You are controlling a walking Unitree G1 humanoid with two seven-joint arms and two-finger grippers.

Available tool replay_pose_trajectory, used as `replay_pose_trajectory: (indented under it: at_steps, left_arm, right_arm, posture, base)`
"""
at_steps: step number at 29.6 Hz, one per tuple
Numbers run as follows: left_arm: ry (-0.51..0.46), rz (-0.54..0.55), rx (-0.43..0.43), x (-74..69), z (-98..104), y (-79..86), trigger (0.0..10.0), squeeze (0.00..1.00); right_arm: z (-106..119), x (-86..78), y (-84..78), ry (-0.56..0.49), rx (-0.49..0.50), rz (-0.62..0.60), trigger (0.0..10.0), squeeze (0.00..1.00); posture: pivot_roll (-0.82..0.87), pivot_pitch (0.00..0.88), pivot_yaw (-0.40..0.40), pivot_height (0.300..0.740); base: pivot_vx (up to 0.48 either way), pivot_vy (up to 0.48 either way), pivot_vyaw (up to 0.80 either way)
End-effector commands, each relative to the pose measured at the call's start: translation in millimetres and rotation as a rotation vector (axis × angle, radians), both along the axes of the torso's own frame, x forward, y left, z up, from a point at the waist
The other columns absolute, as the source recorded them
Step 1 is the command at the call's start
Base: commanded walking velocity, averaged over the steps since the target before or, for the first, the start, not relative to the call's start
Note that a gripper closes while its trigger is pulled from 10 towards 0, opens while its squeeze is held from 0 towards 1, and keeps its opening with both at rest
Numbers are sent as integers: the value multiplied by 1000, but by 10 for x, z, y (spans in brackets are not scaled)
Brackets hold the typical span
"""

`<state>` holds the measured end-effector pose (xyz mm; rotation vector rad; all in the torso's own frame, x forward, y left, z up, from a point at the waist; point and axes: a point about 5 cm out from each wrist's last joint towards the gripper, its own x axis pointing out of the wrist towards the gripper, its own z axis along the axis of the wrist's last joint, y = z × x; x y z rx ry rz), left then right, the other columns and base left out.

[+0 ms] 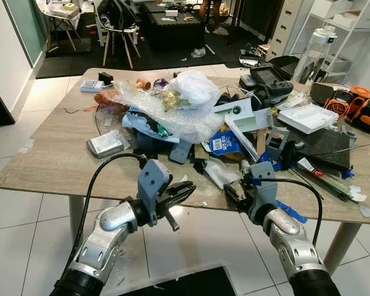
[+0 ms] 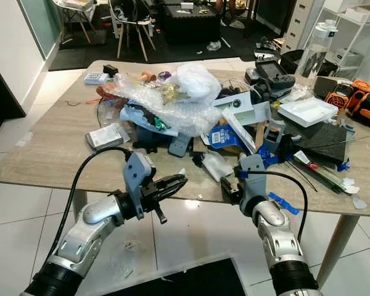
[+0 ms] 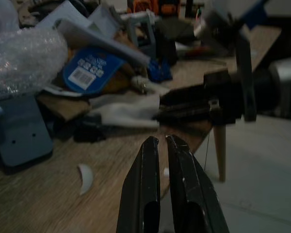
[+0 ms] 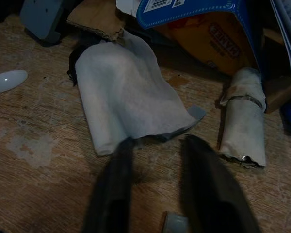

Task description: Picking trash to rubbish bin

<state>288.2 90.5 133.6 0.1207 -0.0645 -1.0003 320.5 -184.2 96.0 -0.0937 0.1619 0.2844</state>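
So the wooden table (image 1: 49, 160) is buried in clutter, the biggest lump being a crinkly bubble-wrap heap (image 1: 172, 108) mid-table. Near the front edge lies a soft, creased white tissue (image 4: 123, 92), rectangular-ish, with a rolled-up scrap (image 4: 242, 116) just beside it. The right gripper (image 4: 157, 184) sits right at the tissue's near edge, fingers spread apart, nothing in them. The left gripper (image 3: 164, 143) hovers off the table's edge, fingers pressed nearly together and empty.
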Motion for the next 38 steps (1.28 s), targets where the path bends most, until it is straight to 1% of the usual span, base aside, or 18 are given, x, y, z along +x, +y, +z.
replay_pose_trajectory:
  at_steps: [1, 5, 11, 16, 17, 18, 20, 21, 23, 25, 28, 29, 30, 31, 32, 35, 36, 38]
  left_arm:
    - [-4, -5, 50, -6, -24, 29, 10000, 0]
    - [-2, 0, 56, -6, -17, 50, 10000, 0]
    - [-3, 20, 44, 22, 21, 106, 10000, 0]
    - [-5, 26, 37, 28, 30, 114, 10000, 0]
    - [-4, 35, 14, 38, 55, 121, 10000, 0]
    - [-4, 35, 14, 38, 55, 121, 10000, 0]
    - [2, 41, -27, 46, 95, 141, 10000, 0]
    - [2, 41, -27, 46, 95, 141, 10000, 0]
    - [6, 40, -37, 49, 112, 153, 10000, 0]
    - [5, 39, -33, 51, 113, 156, 10000, 0]
    - [-4, 44, 1, 63, 81, 166, 10000, 0]
    - [-6, 43, 7, 67, 76, 161, 10000, 0]
    - [-13, 49, 11, 75, 77, 156, 10000, 0]
    - [-17, 53, 11, 81, 80, 152, 10000, 0]
    - [-23, 66, 8, 95, 87, 150, 10000, 0]
    - [-36, 104, 3, 129, 107, 153, 10000, 0]
    - [-36, 104, 3, 129, 107, 153, 10000, 0]
    - [-37, 105, 2, 129, 113, 152, 10000, 0]
  right_arm:
    - [-88, -20, -35, 56, -10, -6, 0, 0]
    - [-65, -15, -33, 48, -4, -3, 0, 0]
    - [97, 34, 3, -12, 24, 8, 0, 0]
    - [140, 40, 26, -28, 38, 20, 0, 0]
    - [203, 48, 44, -57, 54, 27, 0, 0]
    - [203, 48, 44, -57, 54, 27, 0, 0]
    - [397, 55, 108, -126, 122, 61, 0, 0]
    - [397, 55, 108, -126, 122, 61, 0, 0]
    - [550, 56, 152, -171, 164, 88, 0, 0]
    - [583, 59, 161, -179, 157, 95, 0, 0]
    - [533, 68, 153, -160, 74, 97, 0, 0]
    - [483, 68, 140, -145, 41, 96, 3569, 0]
    - [437, 68, 124, -135, 12, 89, 9098, 718]
    - [411, 66, 114, -128, -5, 86, 10000, 718]
    - [365, 65, 94, -114, -36, 82, 10000, 1000]
    - [259, 46, 36, -80, -160, 89, 10000, 1000]
    - [259, 46, 36, -80, -160, 89, 10000, 1000]
    - [247, 44, 15, -77, -196, 88, 10000, 1000]
  posture:
    - [-96, 88, -13, 740]
    - [-96, 86, -11, 740]
    - [-99, 76, -12, 740]
    - [-99, 75, -14, 740]
    - [-98, 74, -16, 740]
    - [-98, 74, -16, 740]
    - [-100, 72, -15, 740]
    - [-100, 72, -15, 740]
    - [-101, 73, -13, 740]
    - [-104, 74, -10, 740]
    - [-105, 73, -8, 740]
    - [-103, 76, -8, 740]
    - [-103, 77, -7, 740]
    - [-103, 77, -7, 740]
    - [-101, 82, -8, 740]
    - [-97, 89, -8, 740]
    - [-97, 89, -8, 740]
    - [-96, 91, -7, 740]
  base:
    - [0, 0, 0]
    - [0, 0, 0]
    - [0, 0, 0]
    - [0, 0, 0]
    - [0, 0, 0]
    - [0, 0, 0]
    - [0, 0, 0]
    - [0, 0, 0]
    - [0, 0, 0]
    - [0, 0, 0]
    - [0, 0, 0]
    - [0, 0, 0]
    - [0, 0, 0]
    - [0, 0, 0]
    - [0, 0, 0]
    - [0, 0, 0]
    - [0, 0, 0]
    - [0, 0, 0]
